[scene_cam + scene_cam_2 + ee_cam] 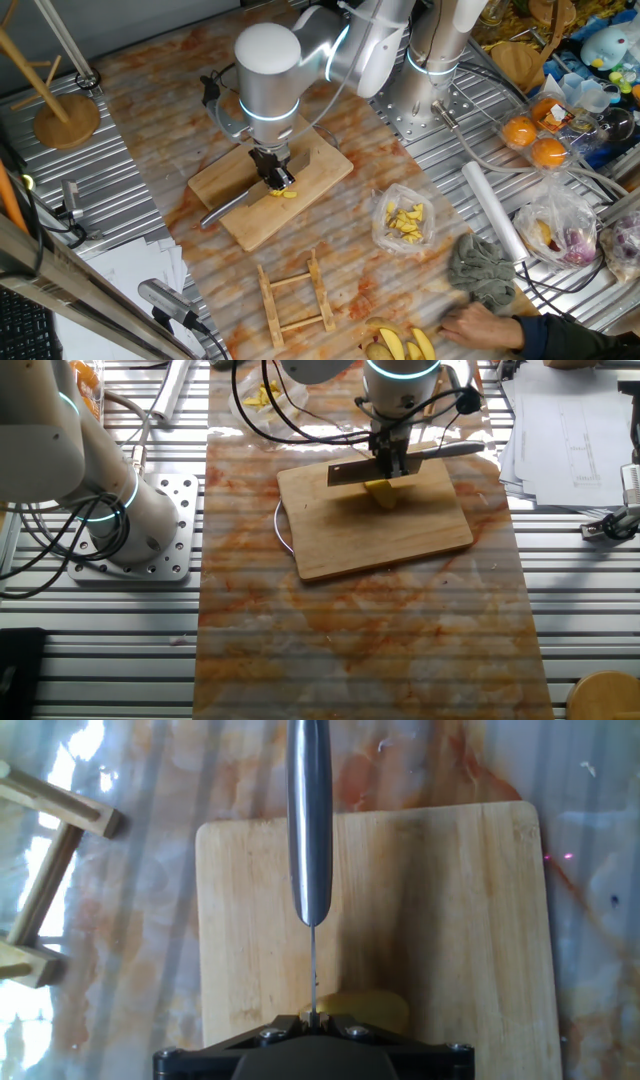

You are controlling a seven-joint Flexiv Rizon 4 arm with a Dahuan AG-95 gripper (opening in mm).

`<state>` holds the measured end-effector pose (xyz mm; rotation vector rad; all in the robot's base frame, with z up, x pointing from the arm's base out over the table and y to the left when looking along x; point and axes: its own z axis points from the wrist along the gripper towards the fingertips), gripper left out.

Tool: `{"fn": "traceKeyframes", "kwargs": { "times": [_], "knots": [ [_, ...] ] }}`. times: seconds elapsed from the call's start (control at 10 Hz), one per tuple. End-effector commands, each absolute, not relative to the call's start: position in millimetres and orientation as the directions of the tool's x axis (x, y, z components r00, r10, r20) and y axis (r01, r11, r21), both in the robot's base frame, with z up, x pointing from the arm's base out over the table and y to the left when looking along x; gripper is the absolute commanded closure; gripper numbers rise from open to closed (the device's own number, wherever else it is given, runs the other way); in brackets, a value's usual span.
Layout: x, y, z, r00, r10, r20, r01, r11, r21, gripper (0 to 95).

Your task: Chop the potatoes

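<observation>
A pale-yellow potato (286, 192) lies in pieces on the wooden cutting board (325, 160), right under my gripper (272, 174). The gripper is shut on a knife (225, 210) whose grey handle sticks out to the lower left. In the other fixed view the knife (350, 473) is held edge-down over the potato (382, 493) on the board (380, 545), below the gripper (390, 460). The hand view looks along the knife (310, 820): its thin edge runs down to the gripper (313, 1017), and the potato (368, 1008) shows just right of the blade.
A clear plastic tub of yellow chunks (405, 222) lies right of the board. A wooden rack (295, 295) lies in front of it. A white roll (492, 210), a grey cloth (482, 270), a person's hand (480, 325) and yellow wedges (410, 345) are at the lower right.
</observation>
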<state>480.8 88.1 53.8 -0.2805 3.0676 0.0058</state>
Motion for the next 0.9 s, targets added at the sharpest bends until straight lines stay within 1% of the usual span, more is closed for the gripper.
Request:
{"fn": "traceKeyframes", "kwargs": {
  "times": [0.1,0.3,0.5,0.7,0.8,0.9],
  "knots": [
    [480,88,55,-0.981,-0.185,-0.059,-0.185,0.983,-0.002,95.0],
    [479,88,50,-0.98,-0.189,-0.062,-0.189,0.982,-0.004,95.0],
    [478,88,34,-0.977,-0.201,-0.075,-0.2,0.98,-0.02,95.0],
    [477,88,33,-0.976,-0.209,-0.067,-0.208,0.978,-0.029,95.0],
    [476,87,36,-0.977,-0.201,-0.07,-0.201,0.98,-0.002,95.0],
    [476,87,43,-0.978,-0.198,-0.065,-0.199,0.98,0.002,95.0]
  ]
}}
